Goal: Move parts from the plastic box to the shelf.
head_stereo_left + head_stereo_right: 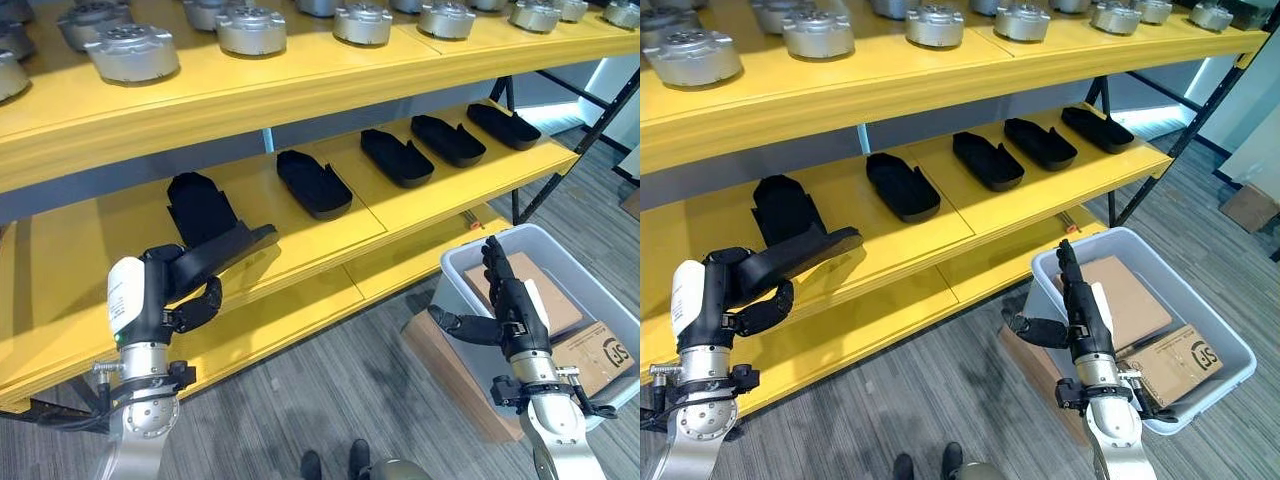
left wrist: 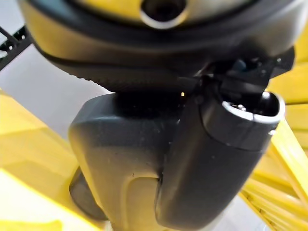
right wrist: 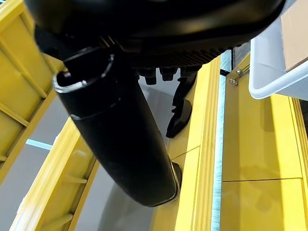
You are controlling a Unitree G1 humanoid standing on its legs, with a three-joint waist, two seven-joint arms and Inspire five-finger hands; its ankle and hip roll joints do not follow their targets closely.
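Yellow shelf (image 1: 330,240), left hand (image 1: 180,285) clasping black part (image 1: 225,250)

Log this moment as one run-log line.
left hand: gripping black part at middle shelf | right hand: open over plastic box

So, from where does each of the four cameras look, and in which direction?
Left eye view: head camera, looking down at the yellow shelf, both arms entering.
Right eye view: the same, set slightly aside; the grey plastic box sits lower right.
Left wrist view: along the left robot hand, curled on a black part.
Right wrist view: along the open right robot hand.
All four views share the shelf.
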